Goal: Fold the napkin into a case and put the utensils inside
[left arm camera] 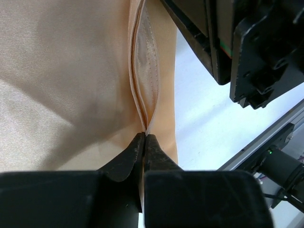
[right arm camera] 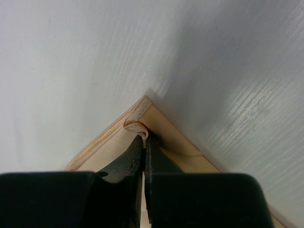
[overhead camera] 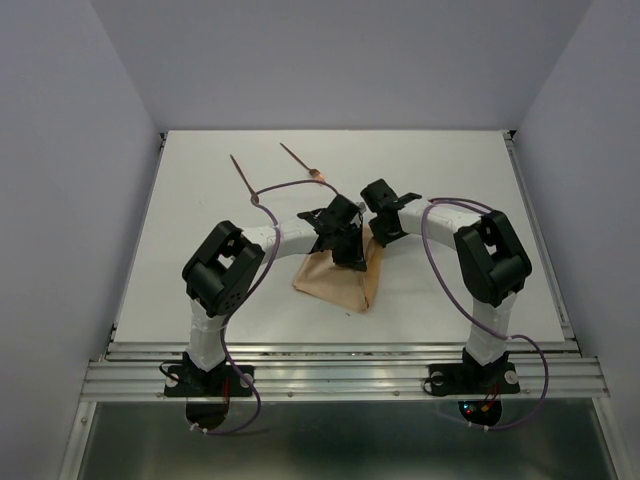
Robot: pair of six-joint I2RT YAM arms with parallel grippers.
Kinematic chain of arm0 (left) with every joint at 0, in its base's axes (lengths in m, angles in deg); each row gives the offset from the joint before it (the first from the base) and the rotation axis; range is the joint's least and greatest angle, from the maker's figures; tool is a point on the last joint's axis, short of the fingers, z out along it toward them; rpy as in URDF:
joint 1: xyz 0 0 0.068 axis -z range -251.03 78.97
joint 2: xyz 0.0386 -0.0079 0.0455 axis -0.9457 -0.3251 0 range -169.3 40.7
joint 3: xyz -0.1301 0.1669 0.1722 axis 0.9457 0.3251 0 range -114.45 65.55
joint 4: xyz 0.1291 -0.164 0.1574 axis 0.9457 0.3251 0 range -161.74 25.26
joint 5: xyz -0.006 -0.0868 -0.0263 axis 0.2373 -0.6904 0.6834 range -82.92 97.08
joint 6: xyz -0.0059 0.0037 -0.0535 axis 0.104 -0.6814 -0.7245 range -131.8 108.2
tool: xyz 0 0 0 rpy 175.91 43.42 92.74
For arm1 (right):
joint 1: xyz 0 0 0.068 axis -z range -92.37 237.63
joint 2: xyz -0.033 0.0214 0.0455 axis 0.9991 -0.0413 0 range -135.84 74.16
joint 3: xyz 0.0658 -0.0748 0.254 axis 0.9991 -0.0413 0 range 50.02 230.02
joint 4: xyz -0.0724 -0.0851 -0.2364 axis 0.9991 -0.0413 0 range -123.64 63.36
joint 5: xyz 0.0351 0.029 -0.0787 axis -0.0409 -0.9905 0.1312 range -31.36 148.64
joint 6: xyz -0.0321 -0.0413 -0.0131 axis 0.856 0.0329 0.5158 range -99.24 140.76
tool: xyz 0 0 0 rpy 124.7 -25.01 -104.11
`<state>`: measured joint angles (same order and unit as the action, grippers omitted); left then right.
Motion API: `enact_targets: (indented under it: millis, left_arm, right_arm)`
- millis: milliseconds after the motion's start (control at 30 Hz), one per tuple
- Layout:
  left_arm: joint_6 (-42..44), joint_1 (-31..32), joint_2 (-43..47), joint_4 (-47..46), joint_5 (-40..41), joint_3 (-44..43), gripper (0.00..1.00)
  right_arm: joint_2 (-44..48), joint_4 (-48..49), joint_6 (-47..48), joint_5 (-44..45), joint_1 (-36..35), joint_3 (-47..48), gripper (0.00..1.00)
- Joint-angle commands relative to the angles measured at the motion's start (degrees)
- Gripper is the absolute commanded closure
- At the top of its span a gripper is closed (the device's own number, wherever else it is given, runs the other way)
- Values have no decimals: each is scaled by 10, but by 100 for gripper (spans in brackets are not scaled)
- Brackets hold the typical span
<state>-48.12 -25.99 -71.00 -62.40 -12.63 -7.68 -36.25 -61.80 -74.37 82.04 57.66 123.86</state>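
Note:
The tan napkin (overhead camera: 335, 280) lies folded on the white table between both arms. My left gripper (overhead camera: 348, 252) is shut on its hemmed edge, and the left wrist view shows the layered hem (left arm camera: 145, 71) rising out of the pinched tips of that gripper (left arm camera: 144, 135). My right gripper (overhead camera: 380, 233) is shut on a far corner of the napkin (right arm camera: 142, 124), the cloth curling over the tips of that gripper (right arm camera: 145, 137). The two utensils lie apart at the back: a stick with a small rounded head and a stick with a small paler head (overhead camera: 301, 161). No case shape is visible.
The right arm's black wrist (left arm camera: 247, 52) hangs close beside the left gripper. A purple cable (overhead camera: 285, 186) loops over the table behind the left arm. The table's metal front rail (overhead camera: 340, 365) runs along the near edge, and side walls enclose the table.

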Motion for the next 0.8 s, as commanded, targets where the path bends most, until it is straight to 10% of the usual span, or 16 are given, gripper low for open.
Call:
enact_targets:
  millis: [0,500,600,767]
  left_arm:
    - [8,3,3,-8,-10,-17,94]
    - [5,-4,14,-15,-6,0,98]
    - [4,-4,17,-20,-8,5,58]
    - [6,-4,19,-26,-8,1,40]
  right_arm:
    - [-35,-97,24,33,4,-19,99]
    - [-7,-71,108,54,4,-5,83]
    - [-12,-59,123,42,4,-3,86]
    - [-15,-51,130,28,4,-5,89]
